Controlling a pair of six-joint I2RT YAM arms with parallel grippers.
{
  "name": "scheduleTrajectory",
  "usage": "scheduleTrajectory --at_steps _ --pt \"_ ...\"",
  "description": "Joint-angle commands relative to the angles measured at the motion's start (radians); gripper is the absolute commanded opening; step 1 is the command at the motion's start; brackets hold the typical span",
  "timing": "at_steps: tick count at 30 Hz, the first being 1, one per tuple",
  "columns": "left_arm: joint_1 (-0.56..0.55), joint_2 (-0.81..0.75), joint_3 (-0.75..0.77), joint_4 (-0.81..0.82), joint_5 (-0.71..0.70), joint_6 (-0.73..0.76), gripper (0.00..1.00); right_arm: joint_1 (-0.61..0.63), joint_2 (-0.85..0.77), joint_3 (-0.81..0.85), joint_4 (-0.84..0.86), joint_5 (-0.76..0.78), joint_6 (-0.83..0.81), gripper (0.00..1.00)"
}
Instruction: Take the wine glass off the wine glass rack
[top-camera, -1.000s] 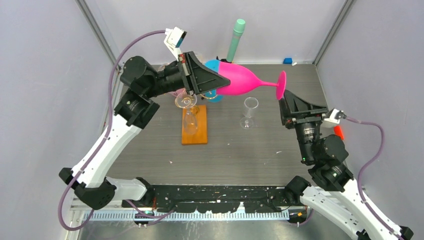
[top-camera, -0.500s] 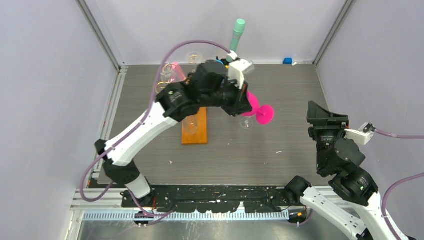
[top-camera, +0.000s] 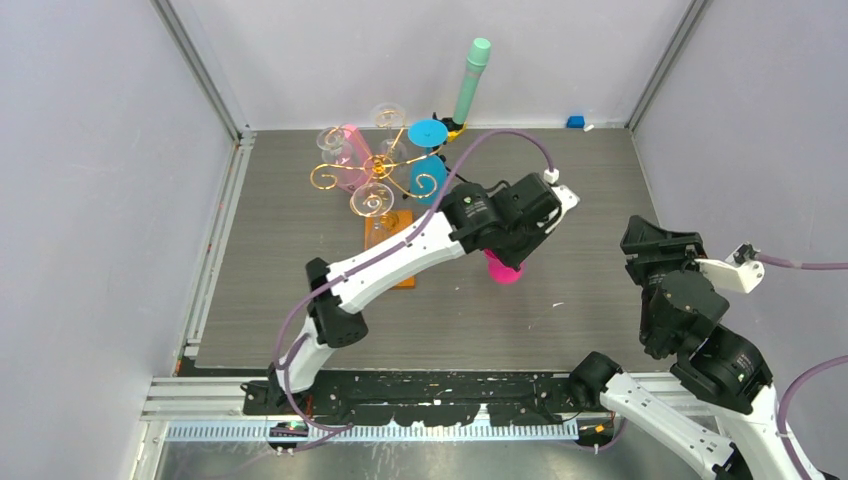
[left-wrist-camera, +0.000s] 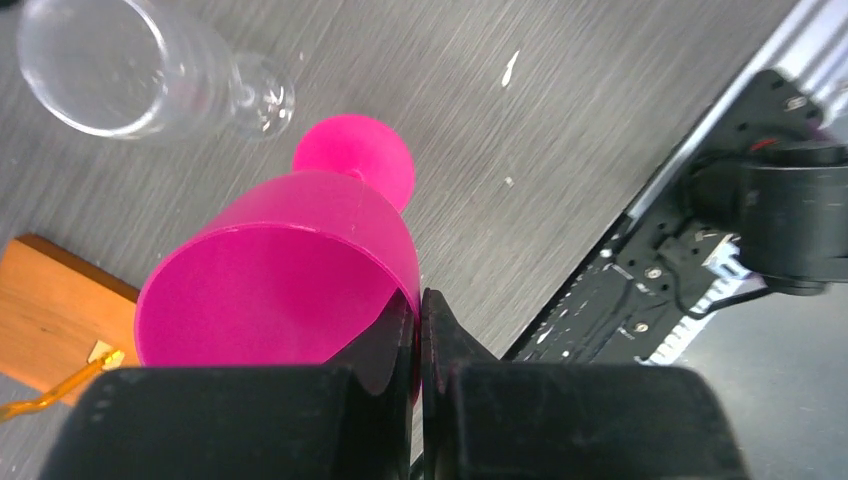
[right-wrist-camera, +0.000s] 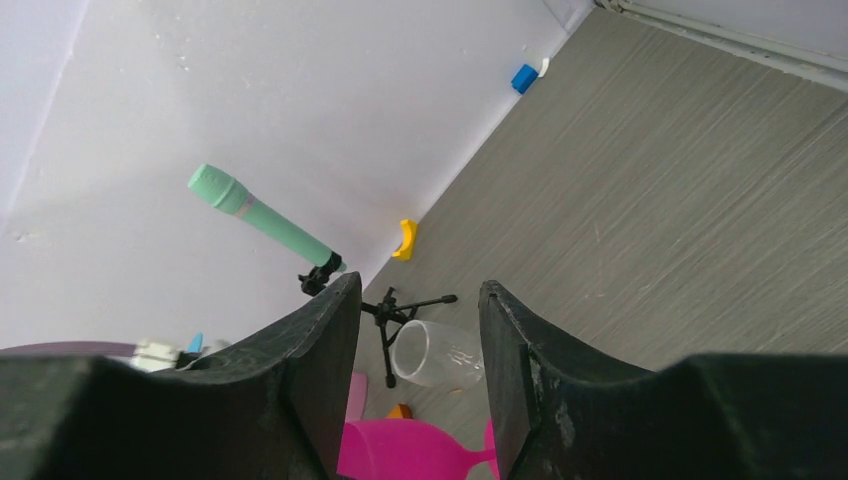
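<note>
My left gripper (top-camera: 518, 245) is shut on the rim of a pink wine glass (top-camera: 503, 270), right of the rack and low over the table. In the left wrist view the fingers (left-wrist-camera: 420, 300) pinch the bowl wall (left-wrist-camera: 280, 270), with the foot (left-wrist-camera: 355, 165) pointing down at the table. The gold wire rack (top-camera: 378, 172) on its wooden base (top-camera: 403, 278) stands to the left and holds clear, pink and blue glasses. My right gripper (top-camera: 660, 243) is open and empty at the right, apart from the glass; the pink glass shows between its fingers (right-wrist-camera: 400, 450).
A clear glass (left-wrist-camera: 130, 70) stands just beyond the pink one, also in the right wrist view (right-wrist-camera: 440, 355). A mint-green cylinder (top-camera: 472, 75) on a small black tripod stands at the back wall. A small blue block (top-camera: 575, 122) lies in the back right corner.
My left arm swung the pink glass from above the rack to the right and down toward the table. My right arm drew back to the right, away from the glass foot.
</note>
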Motion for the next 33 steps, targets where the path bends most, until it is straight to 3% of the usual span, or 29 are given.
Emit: scheduleTrajectory --at_steps 1,13,21,29,33 --pt "0.000 0.055 0.045 -0.078 -0.069 -0.004 0.00 0.004 -0.020 0.008 -0.054 0.072 0.010 0.52" --pt "0.004 0.099 -0.082 0.069 -0.060 -0.057 0.00 0.004 -0.054 0.005 -0.109 0.075 0.047 0.51" --pt "0.012 0.148 -0.081 0.091 -0.052 -0.087 0.01 0.004 -0.075 -0.003 -0.133 0.066 0.073 0.50" --pt "0.026 0.173 -0.050 0.086 -0.060 -0.105 0.20 0.004 -0.082 -0.017 -0.116 0.045 0.088 0.47" --pt "0.026 0.149 -0.028 0.082 -0.064 -0.104 0.37 0.004 -0.080 -0.017 -0.115 0.040 0.091 0.47"
